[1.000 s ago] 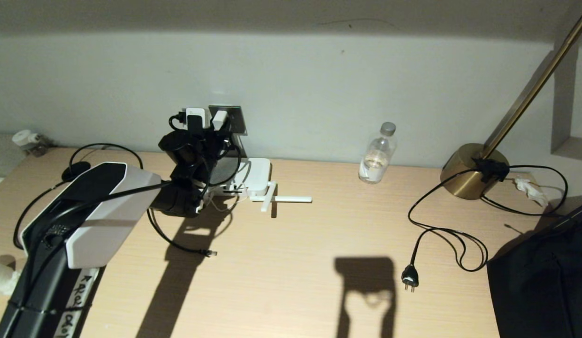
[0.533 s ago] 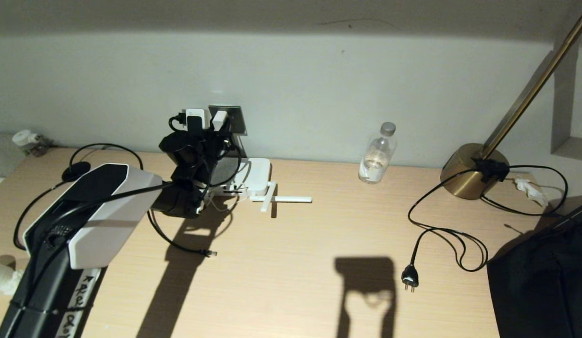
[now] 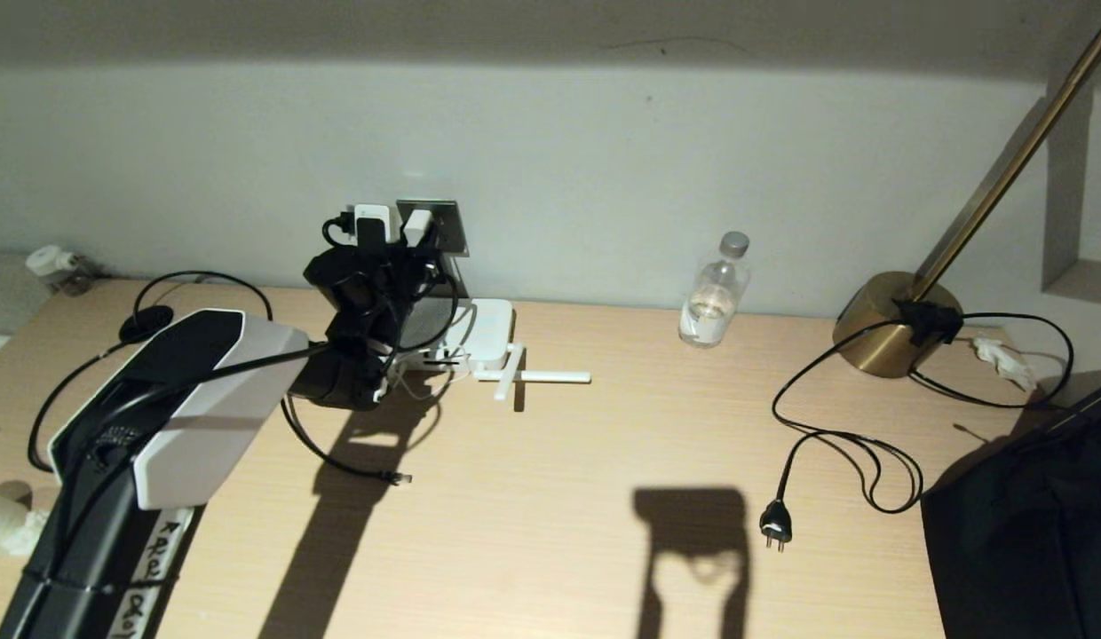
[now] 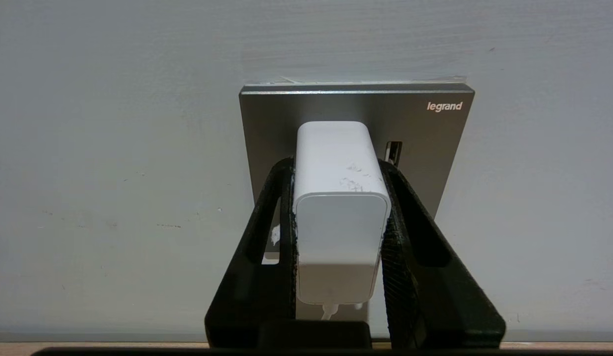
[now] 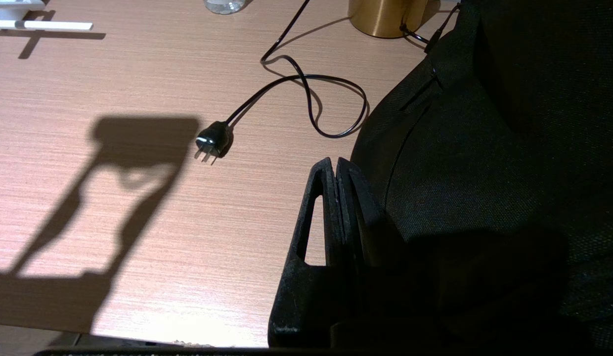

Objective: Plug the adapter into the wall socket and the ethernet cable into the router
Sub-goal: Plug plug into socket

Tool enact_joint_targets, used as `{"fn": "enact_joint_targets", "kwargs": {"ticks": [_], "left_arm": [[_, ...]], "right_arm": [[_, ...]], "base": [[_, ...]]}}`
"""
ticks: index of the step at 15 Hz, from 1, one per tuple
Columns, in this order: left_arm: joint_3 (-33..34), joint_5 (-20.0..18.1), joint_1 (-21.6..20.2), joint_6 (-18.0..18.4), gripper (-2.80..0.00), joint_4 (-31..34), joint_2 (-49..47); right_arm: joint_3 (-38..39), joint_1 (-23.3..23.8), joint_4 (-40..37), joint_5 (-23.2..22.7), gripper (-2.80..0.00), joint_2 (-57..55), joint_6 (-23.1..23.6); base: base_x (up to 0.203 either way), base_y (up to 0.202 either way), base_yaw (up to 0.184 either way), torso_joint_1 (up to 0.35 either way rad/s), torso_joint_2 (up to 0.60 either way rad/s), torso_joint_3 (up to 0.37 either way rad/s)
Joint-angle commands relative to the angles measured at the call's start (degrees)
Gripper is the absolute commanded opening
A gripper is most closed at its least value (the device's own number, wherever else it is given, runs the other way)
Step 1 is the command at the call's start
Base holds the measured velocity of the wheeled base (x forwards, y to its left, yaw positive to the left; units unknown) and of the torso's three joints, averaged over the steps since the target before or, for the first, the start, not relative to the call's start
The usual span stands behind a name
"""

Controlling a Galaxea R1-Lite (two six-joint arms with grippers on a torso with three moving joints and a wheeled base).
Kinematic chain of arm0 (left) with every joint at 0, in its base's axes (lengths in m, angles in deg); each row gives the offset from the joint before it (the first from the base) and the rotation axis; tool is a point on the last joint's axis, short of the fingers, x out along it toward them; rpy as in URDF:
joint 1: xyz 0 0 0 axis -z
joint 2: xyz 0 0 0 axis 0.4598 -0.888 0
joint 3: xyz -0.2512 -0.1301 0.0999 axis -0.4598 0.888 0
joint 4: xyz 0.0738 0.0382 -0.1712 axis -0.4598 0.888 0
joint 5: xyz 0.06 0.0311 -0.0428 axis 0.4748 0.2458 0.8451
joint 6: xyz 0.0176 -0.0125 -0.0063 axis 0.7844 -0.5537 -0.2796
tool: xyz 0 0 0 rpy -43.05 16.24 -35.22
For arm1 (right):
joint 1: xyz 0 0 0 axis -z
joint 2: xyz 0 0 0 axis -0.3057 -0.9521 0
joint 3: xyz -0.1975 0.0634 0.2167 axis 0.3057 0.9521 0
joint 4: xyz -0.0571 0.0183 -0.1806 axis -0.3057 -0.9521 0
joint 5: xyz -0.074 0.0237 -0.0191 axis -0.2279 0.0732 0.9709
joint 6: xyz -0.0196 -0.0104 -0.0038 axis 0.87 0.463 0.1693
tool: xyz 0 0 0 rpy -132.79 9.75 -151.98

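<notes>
Head view looked down across desk (image 3: 559, 497) to wall, left wrist faced wall socket (image 4: 356, 104) close, right wrist low, sharing black plug (image 5: 212, 141).

adapter (image 4: 341, 207): was plain white
wall socket (image 4: 425, 133): was brushed grey
left end effector (image 4: 336, 232): was black
worktop (image 3: 550, 497): was pale wood-grain
lamp base (image 3: 879, 328): was brass-gold

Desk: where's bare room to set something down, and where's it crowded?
Free: the wide strip of desk between the ethernet cable and the lamp cord's black plug. Crowded: the back left, where the left gripper holds the adapter at the wall socket above the router.
</notes>
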Motion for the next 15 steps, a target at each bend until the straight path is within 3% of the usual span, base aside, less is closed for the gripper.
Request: {"fn": "enact_joint_targets", "kwargs": {"ticks": [1,15], "left_arm": [[0.3,0.1,0.0,0.1,-2.80,-0.4,0.4],[2.0,1.4,0.0,0.0,-2.80,0.7,1.0]], "right_arm": [[0.0,0.0,0.0,0.0,-2.80,-0.1,0.0],[0.0,0.0,0.0,0.0,-2.80,-0.1,0.0]], "base": [[0.000,0.000,0.000,0.000,0.00,0.000],[0.000,0.000,0.000,0.000,0.00,0.000]]}}
